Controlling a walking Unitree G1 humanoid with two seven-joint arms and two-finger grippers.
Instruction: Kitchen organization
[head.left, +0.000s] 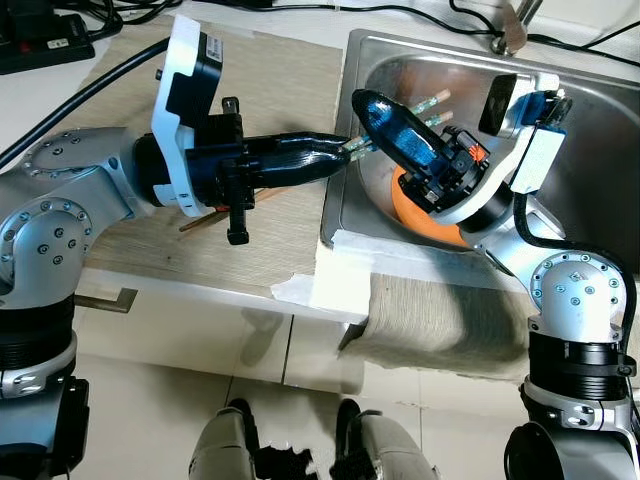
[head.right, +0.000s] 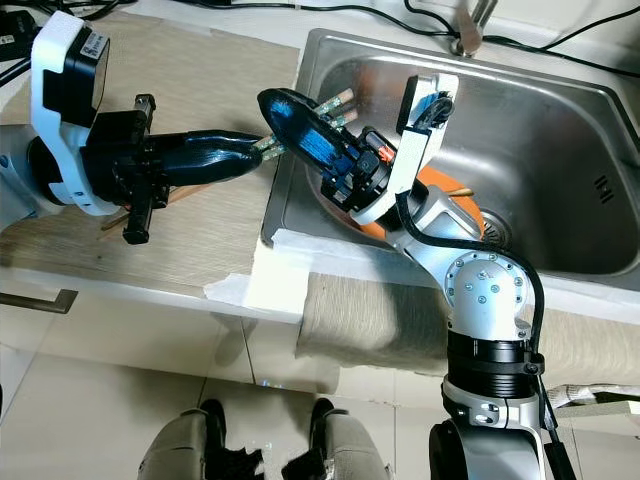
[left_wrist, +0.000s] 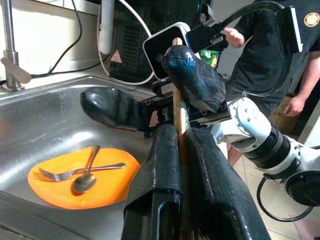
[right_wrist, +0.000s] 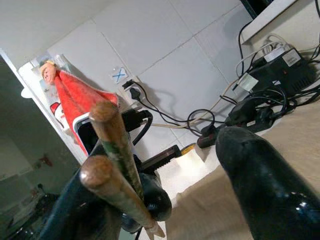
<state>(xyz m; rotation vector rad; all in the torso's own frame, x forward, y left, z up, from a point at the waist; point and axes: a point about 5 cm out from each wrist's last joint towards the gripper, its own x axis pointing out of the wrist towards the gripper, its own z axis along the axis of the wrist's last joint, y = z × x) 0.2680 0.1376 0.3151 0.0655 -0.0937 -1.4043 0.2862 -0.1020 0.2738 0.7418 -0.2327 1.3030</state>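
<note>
My left gripper (head.left: 335, 152) is shut on a pair of wooden chopsticks (left_wrist: 178, 100) and holds them level over the sink's left rim. Their patterned tips (head.left: 432, 101) reach out above the sink (head.left: 600, 130). My right gripper (left_wrist: 155, 92) stands open at those tips, one black finger (left_wrist: 192, 77) on either side of the chopsticks; in the right wrist view the two stick ends (right_wrist: 107, 150) lie close to one finger, apart from the other. Below, an orange plate (left_wrist: 117, 187) lies in the sink with a fork (left_wrist: 65, 173) and a spoon (left_wrist: 85, 181) on it.
A tan mat (head.left: 270, 90) covers the counter left of the sink. The faucet (head.left: 515, 30) stands at the back rim. Cables and a power strip (head.left: 40, 40) lie along the back. A white cloth (head.left: 340, 275) drapes the front edge. A person (left_wrist: 260, 55) stands nearby.
</note>
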